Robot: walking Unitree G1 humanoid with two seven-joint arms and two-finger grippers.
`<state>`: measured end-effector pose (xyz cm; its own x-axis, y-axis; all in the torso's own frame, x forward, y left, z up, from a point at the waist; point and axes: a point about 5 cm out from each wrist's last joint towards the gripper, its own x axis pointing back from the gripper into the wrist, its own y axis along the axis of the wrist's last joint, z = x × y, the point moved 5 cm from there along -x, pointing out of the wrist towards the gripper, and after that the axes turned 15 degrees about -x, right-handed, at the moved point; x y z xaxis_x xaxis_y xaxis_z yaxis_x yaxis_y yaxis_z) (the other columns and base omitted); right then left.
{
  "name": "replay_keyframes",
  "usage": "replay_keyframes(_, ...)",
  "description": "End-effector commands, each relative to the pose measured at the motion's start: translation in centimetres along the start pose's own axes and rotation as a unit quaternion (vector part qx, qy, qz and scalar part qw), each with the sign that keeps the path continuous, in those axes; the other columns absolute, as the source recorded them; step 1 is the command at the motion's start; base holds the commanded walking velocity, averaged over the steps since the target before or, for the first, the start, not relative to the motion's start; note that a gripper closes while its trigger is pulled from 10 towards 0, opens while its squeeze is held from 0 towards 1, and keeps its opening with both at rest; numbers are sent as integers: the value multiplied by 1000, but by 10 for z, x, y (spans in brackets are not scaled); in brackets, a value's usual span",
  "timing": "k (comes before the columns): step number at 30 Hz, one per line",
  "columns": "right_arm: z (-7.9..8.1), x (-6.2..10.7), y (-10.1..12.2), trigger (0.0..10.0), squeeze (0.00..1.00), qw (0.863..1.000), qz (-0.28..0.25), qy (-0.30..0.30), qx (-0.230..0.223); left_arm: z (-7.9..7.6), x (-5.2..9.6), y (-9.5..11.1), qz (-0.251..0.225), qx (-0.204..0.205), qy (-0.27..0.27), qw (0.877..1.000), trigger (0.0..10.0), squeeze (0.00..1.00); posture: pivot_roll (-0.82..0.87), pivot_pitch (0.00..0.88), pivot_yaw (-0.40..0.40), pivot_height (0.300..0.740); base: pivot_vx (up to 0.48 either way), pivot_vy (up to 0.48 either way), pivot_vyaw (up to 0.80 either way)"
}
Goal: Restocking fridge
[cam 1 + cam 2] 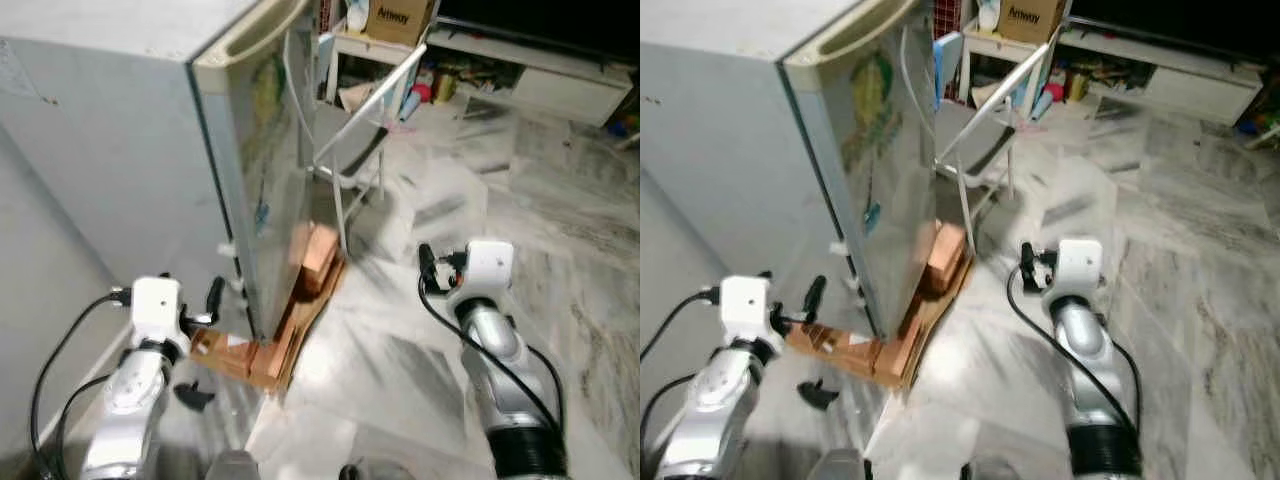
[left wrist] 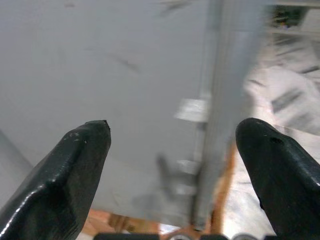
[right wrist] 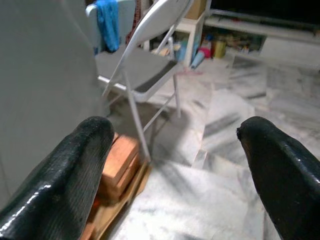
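Note:
The grey fridge (image 1: 120,150) stands at the left with its door (image 1: 268,170) shut and a curved handle (image 1: 250,38) along the top edge. My left gripper (image 1: 214,295) is low beside the fridge's lower corner, at the seam between its side wall and door. In the left wrist view its fingers (image 2: 75,165) are spread wide, open and holding nothing. My right gripper (image 1: 426,266) hovers over the floor to the right of the fridge. It is open and empty, its fingers (image 3: 75,165) pointing toward the chair.
The fridge rests on flattened cardboard and wooden blocks (image 1: 300,300). A white folding chair (image 1: 352,130) stands close to the door front. Behind are a cardboard box (image 1: 400,18) on a small table and a low white cabinet (image 1: 545,75). Marble floor (image 1: 560,230) spreads to the right.

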<state>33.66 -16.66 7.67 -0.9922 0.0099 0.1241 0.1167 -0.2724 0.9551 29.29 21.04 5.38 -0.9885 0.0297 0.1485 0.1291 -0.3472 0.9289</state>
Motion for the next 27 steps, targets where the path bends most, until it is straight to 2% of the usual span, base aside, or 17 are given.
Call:
replay_keyframes(1,-13,0,9,10000,0,1000,-11,-15,14,-10,-1,3,-4,4,-11,1000,10000,0,5,67,-49,740,0,0,0)
replay_keyframes(6,-14,-2,16,10000,0,1000,-19,-16,11,-10,-1,4,-5,0,-11,1000,10000,0,4,78,-48,740,0,0,0)
replay_keyframes(12,-7,-6,21,10000,0,999,-26,-5,22,-4,-3,8,-13,-6,-4,1000,10000,0,6,95,-43,740,0,0,0)
replay_keyframes(27,-7,-6,21,10000,0,999,-26,-5,22,-4,-3,8,-13,-6,-4,1000,10000,0,6,95,-43,740,0,0,0)
